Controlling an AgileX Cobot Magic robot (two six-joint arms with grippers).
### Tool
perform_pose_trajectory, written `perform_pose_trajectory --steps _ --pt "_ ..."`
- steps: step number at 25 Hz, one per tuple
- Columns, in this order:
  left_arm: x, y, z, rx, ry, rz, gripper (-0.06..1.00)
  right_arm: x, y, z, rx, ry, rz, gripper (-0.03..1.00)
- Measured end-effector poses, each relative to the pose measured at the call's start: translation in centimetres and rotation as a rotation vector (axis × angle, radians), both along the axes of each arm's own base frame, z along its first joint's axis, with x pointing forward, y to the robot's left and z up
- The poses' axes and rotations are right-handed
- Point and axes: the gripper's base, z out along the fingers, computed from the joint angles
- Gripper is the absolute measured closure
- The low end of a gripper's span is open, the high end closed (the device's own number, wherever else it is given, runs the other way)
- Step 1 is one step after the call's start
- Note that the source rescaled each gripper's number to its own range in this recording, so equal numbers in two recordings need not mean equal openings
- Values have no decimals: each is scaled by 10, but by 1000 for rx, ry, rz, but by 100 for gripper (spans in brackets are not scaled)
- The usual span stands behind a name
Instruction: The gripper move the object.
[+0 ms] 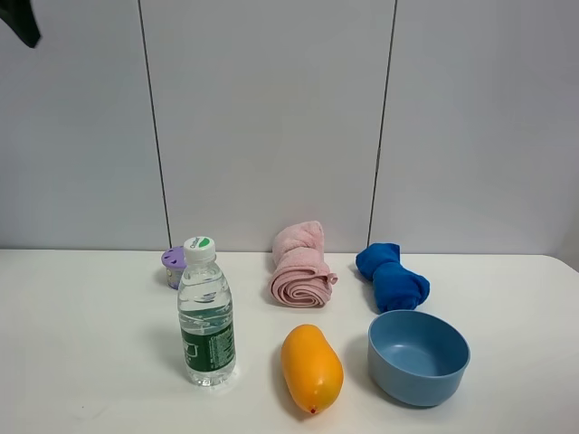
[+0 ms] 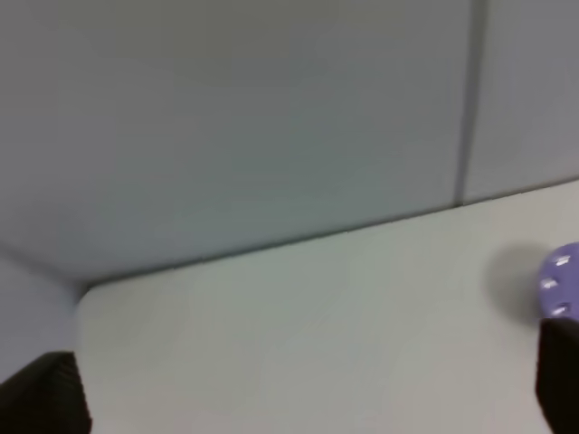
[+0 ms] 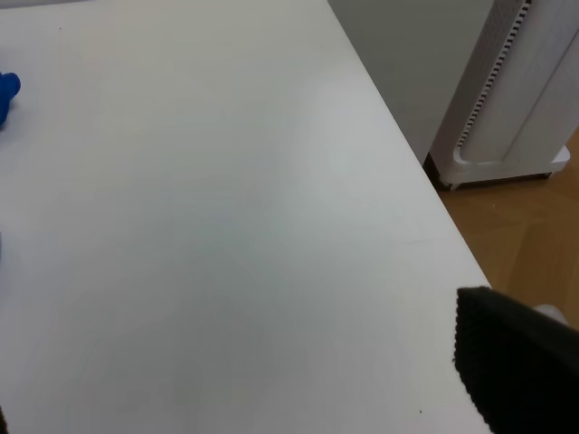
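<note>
Bowl [image 1: 418,355]: light blue, round, open side up, standing on the white table [image 1: 81,344] at the front right of the high view; nothing touches it
Mango [image 1: 311,369]: orange, lying on its side just left of the bowl, with a narrow gap between them
Blue towel [image 1: 392,276]: rolled, just behind the bowl, near its back rim; one end also shows at the edge of the right wrist view
Pink towel [image 1: 300,265]: rolled, left of the blue towel and behind the mango, apart from both
Bottle [image 1: 206,312]: clear, upright, white cap, green label, left of the mango, well apart from the bowl
Purple pot [image 1: 174,267]: small, holes in its lid, behind the bottle and partly hidden by it; blurred in the left wrist view, near one finger
Left gripper [image 2: 303,402]: released, its black fingers [image 2: 45,398] spread wide with only bare table between them; it faces the wall over the table's left part
Right gripper [image 3: 262,398]: released, one black finger [image 3: 516,362] far to one side, the other a mere sliver at the opposite edge, bare table between; it is near the table's right edge
Dark part [image 1: 20,20]: black shape in the high view's upper left corner; cannot tell which piece of the arm
Wall [image 1: 271,108]: pale panels with vertical seams
Past the table's right edge: wooden floor [image 3: 525,235], white unit [image 3: 525,81]
</note>
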Motion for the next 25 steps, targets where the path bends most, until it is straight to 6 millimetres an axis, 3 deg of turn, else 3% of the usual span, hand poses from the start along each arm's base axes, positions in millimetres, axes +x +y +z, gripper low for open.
perform_pose_trajectory --steps 4,8,14,20,25 --pt "-39 25 12 7 -4 88 -6 0 0 0 0 0 0 -3" --pt "-85 32 -1 5 -15 144 -6 0 0 0 -1 0 0 -3" --pt "-169 12 -43 -28 -58 164 -6 0 0 0 -1 0 0 -3" --pt "-279 -14 -75 -10 -303 166 -6 0 0 0 -1 0 0 -3" --pt "-340 -30 -93 -33 -408 172 -6 0 0 0 -1 0 0 -3"
